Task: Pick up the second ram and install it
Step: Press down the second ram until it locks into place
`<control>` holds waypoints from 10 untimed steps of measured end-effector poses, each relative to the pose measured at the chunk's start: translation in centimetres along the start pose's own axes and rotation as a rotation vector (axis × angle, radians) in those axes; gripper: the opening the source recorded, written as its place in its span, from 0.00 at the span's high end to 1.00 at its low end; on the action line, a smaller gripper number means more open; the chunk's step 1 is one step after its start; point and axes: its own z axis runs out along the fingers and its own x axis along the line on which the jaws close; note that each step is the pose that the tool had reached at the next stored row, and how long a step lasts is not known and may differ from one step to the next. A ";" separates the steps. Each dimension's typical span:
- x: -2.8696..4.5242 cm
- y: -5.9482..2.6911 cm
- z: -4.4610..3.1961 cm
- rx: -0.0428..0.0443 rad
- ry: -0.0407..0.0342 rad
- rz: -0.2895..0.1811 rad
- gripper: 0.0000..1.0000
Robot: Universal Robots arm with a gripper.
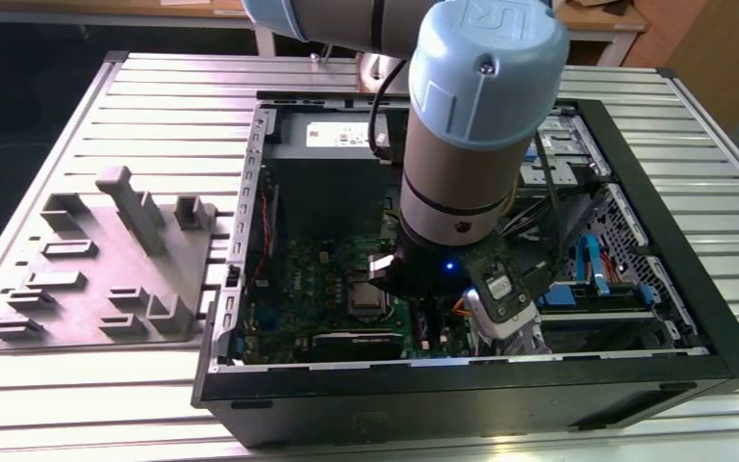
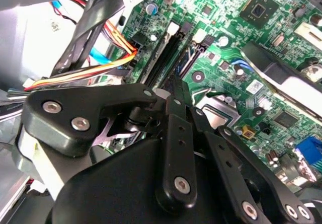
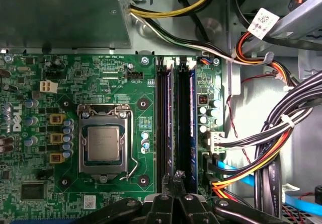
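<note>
Slatted metal worktop, pale grey, ribs running across the exterior view.

Open computer case lies on it, black, side panel off, insides facing up.

Robot arm, grey and pale blue, comes down into the case at about its centre. Its lower end is among the boards and cables.

Grey moulded tray sits on the worktop at 9 o'clock from the case in the exterior view, just beside the case wall. Upright posts stand on it.

Green motherboard covers the case floor. A grey metal box borders one edge of it.

Cable bundle, black with yellow, orange and red strands, runs along the far side of the memory sockets from the processor.

Processor, silver lid, sits in its socket under a wire latch.

Memory sockets: long, narrow and black, lying parallel between processor and cables. Two carry a blue sheen along their length.

Gripper hangs low over one end of the sockets in both wrist views. Its black fingers are drawn narrow, tips nearly meeting. Cannot tell whether anything thin is pinched between them.

Second ram: cannot pick it apart from the dark sockets below the tips, so its place is not certain.
</note>
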 end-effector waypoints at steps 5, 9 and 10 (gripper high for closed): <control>0.02 -0.04 0.42 0.0009 0.0001 0.000 0.93; 0.03 -0.03 0.54 -0.0004 -0.0001 0.000 0.93; 0.03 -0.03 0.56 -0.0003 -0.0001 0.000 0.93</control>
